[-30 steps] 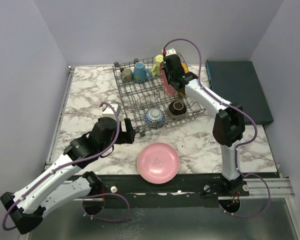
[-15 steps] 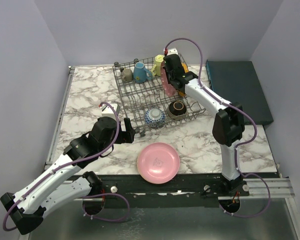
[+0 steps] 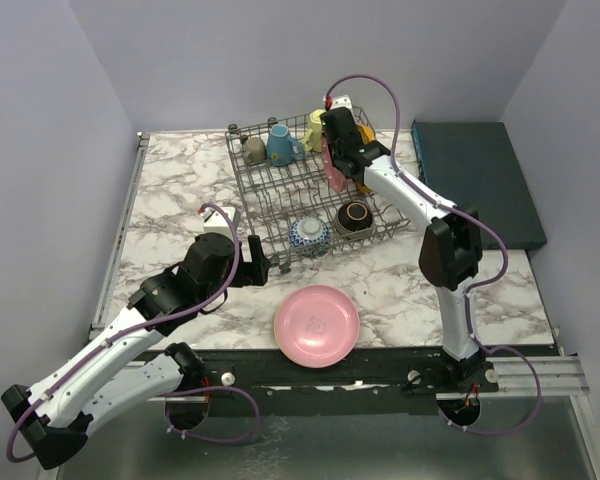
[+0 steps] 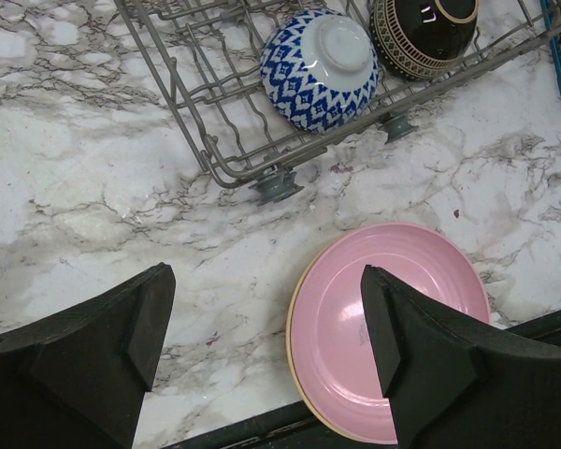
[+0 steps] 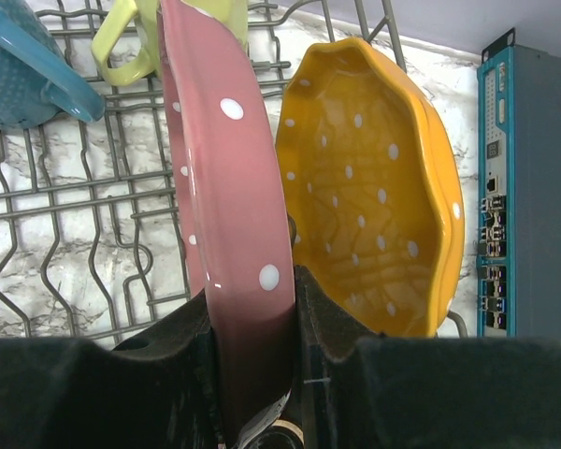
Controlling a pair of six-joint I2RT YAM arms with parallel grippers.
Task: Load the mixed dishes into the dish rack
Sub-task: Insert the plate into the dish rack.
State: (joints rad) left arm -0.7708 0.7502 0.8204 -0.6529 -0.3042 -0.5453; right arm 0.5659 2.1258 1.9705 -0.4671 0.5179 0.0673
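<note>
The dish rack (image 3: pixel 280 200) holds a grey-olive mug (image 3: pixel 254 150), a blue mug (image 3: pixel 281 145) and a yellow mug (image 3: pixel 316 128) at the back. A blue-white bowl (image 3: pixel 309 234) and a dark brown bowl (image 3: pixel 354 217) lie at its front. My right gripper (image 5: pixel 252 304) is shut on the rim of the pink dotted plate (image 5: pixel 224 159), which stands on edge among the tines. The orange dotted plate (image 5: pixel 365 206) stands just right of it. A plain pink plate (image 4: pixel 393 327) lies flat on the table. My left gripper (image 4: pixel 266 281) hangs open above the table by that plate's left edge.
A flat dark teal box (image 3: pixel 475 180) lies right of the rack. The rack's front corner and foot (image 4: pixel 276 182) are just ahead of my left gripper. The table's near edge (image 4: pixel 262 426) runs under the pink plate. Bare marble lies left of the rack (image 3: pixel 180 190).
My right gripper has shifted slightly left with the pink dotted plate. The left arm has not moved.
</note>
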